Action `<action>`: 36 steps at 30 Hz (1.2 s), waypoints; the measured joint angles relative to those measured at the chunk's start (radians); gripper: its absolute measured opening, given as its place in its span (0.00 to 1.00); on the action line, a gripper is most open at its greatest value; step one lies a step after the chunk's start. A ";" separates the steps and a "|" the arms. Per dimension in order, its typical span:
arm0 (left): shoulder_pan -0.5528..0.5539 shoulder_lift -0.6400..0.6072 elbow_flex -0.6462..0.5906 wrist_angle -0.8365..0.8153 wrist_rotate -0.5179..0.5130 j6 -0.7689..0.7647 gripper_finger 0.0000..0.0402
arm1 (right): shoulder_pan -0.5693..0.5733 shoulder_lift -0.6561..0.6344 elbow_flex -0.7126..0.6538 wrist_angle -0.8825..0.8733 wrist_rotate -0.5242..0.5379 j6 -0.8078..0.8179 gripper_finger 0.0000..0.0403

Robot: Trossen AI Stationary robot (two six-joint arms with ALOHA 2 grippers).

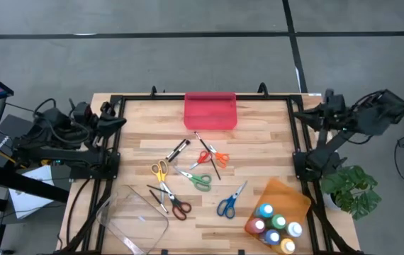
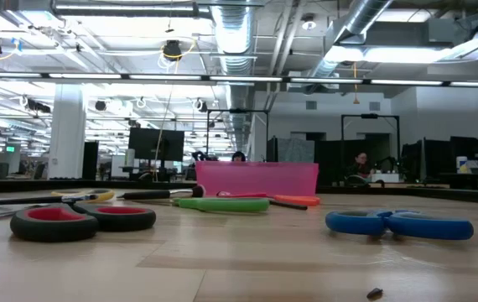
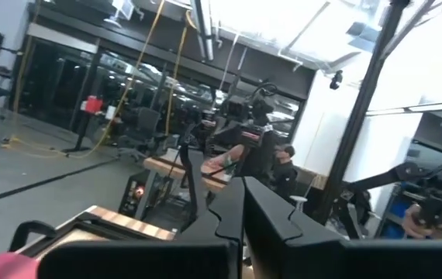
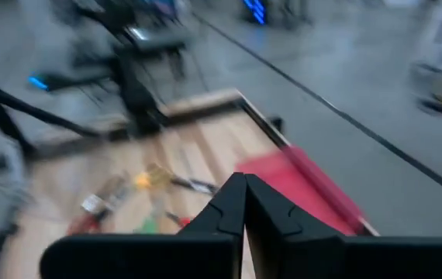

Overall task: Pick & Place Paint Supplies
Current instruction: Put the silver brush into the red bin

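Several scissors lie flat on the wooden table: yellow (image 1: 159, 170), orange (image 1: 218, 157), green (image 1: 197, 179), red (image 1: 177, 207) and blue (image 1: 228, 204). Thin dark brushes (image 1: 178, 149) lie among them. White-capped paint bottles (image 1: 273, 225) stand in an orange tray (image 1: 287, 198) at the near right. My left gripper (image 3: 243, 203) is shut and empty, drawn back at the table's left edge (image 1: 117, 122). My right gripper (image 4: 244, 200) is shut and empty, held high at the far right corner (image 1: 308, 113). In the low view neither gripper shows.
A red tray (image 1: 210, 111) stands at the middle of the far edge. A clear tray (image 1: 135, 221) sits at the near left. A black frame (image 1: 117, 99) rims the table. A potted plant (image 1: 354, 188) stands beyond the right edge.
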 joint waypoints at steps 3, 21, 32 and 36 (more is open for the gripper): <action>0.000 0.018 0.000 0.000 -0.025 -0.003 0.00 | 0.017 -0.152 -0.193 0.297 -0.035 -0.188 0.00; 0.000 0.184 0.000 0.149 -0.044 -0.048 0.00 | 0.024 -0.781 -0.928 1.117 -0.511 -0.578 0.00; 0.000 0.283 0.000 0.166 -0.043 -0.113 0.00 | 0.022 -0.783 -1.140 1.054 -0.587 -0.523 0.00; 0.000 0.320 0.000 0.165 -0.041 -0.137 0.00 | 0.021 -0.784 -1.235 1.090 -0.648 -0.520 0.00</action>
